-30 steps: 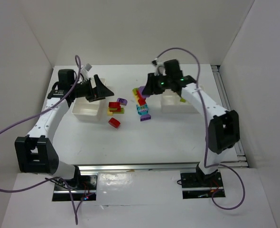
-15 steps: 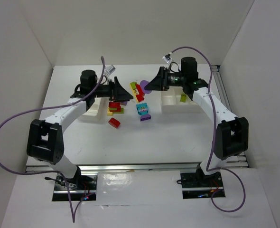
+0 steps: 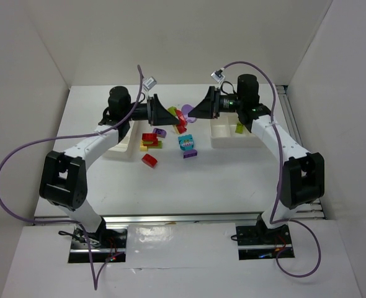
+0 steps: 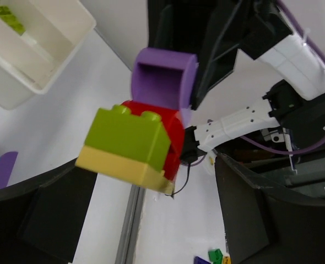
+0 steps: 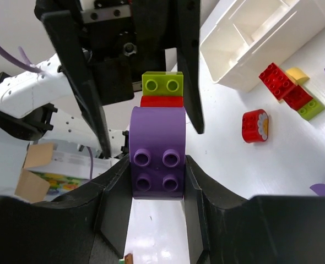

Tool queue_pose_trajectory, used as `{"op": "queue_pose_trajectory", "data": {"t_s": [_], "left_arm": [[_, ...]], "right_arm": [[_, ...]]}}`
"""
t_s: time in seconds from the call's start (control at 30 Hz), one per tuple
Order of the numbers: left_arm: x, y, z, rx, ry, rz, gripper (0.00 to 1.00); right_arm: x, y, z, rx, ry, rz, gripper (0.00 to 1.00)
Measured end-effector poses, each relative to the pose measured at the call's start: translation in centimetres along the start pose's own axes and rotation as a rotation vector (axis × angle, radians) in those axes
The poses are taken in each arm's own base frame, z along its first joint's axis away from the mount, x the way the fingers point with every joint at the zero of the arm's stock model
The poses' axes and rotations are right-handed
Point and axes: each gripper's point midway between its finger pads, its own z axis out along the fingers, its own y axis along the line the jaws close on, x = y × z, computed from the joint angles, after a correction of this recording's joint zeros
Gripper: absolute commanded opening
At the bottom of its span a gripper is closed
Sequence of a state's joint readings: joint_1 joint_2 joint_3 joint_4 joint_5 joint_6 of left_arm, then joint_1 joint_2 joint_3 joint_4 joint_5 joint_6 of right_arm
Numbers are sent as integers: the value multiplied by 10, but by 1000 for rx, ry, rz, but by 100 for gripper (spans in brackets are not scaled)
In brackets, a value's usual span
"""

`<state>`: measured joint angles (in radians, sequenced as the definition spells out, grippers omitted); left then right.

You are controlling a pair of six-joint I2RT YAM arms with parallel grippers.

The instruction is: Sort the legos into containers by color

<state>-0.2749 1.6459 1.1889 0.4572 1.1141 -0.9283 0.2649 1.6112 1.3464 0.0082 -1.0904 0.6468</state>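
Room: white walls (image 3: 170, 37) closed the worktop in at the back and on both sides.
Worktop: it was white and flat (image 3: 220, 180), and both arms stood at its near edge.
Trays: the left tray (image 5: 245, 63) and the right tray (image 3: 226, 143) were well apart, each toward its own side. The right tray held a lime brick (image 3: 239, 128).
Loose bricks: red (image 3: 149, 160), cyan (image 3: 185, 141), purple, yellow and green pieces lay on the worktop between the two trays, and the red ones were closer to the left tray.
Stack: four joined bricks (image 3: 179, 118) were up in the air, above the far part of the loose bricks and between the two arms. The stack lay sideways. The purple brick (image 5: 157, 159) was at the right arm's end, next came a red brick (image 5: 161, 101), and at the left arm's end were a lime piece (image 4: 126, 131) and a yellow piece (image 4: 124, 165).
Right jaws: they pinched the purple brick, with one finger (image 5: 114, 203) pressed on each side of it, and so carried the whole stack.
Left jaws: they were spread wide. The two fingers (image 5: 77, 77) stood on either side of the lime end, and a clear gap was visible on only one side. They held nothing.
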Motion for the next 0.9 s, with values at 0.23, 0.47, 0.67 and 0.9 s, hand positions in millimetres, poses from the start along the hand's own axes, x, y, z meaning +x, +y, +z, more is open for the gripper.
{"op": "queue_pose_trajectory", "data": {"t_s": [0.23, 0.47, 0.67, 0.9], "left_arm": [[-3, -6, 2, 65, 9, -1, 77], [1, -1, 9, 91, 26, -45, 56], [1, -3, 9, 102, 32, -48, 19], [0, 11, 1, 60, 27, -69, 0]], "right_arm": [[6, 1, 2, -15, 17, 10, 21], [15, 6, 11, -37, 49, 9, 21], [16, 2, 11, -29, 50, 4, 21], [-3, -22, -3, 63, -28, 15, 18]]}}
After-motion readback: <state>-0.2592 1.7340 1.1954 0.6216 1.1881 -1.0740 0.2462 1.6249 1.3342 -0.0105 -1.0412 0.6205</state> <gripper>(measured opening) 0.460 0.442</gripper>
